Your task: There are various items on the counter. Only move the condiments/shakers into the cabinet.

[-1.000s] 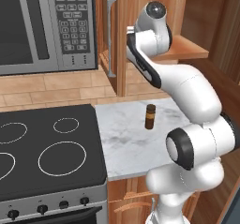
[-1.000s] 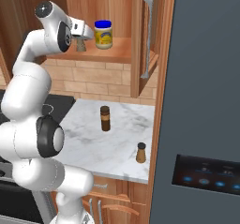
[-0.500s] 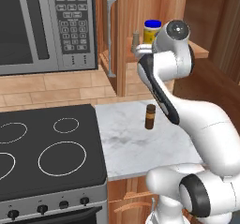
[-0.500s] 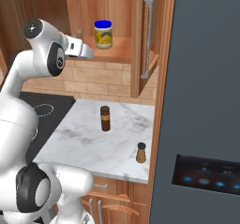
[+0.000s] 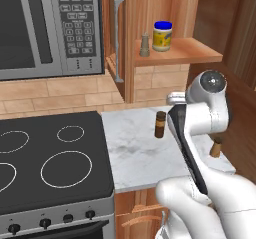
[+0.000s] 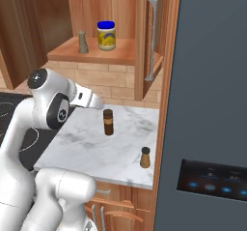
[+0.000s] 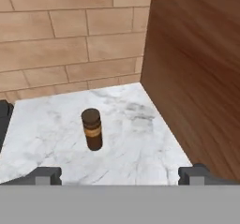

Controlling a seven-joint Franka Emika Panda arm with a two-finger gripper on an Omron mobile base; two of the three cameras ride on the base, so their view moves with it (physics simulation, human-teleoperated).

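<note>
We log two of three condiments done: the yellow blue-lidded jar [image 5: 162, 36] and the beige shaker [image 5: 144, 45] stand on the cabinet shelf [image 5: 192, 53], the shaker at the jar's 9 o'clock. The tan dark-topped shaker [image 6: 144, 157] remains on the marble counter [image 6: 91, 150], at 5 o'clock from the brown cylinder [image 7: 92, 129], which should stay. The gripper [image 7: 119, 175] is empty, jaws wide apart. Since the earlier frames it has dropped from shelf height to above the counter.
</note>
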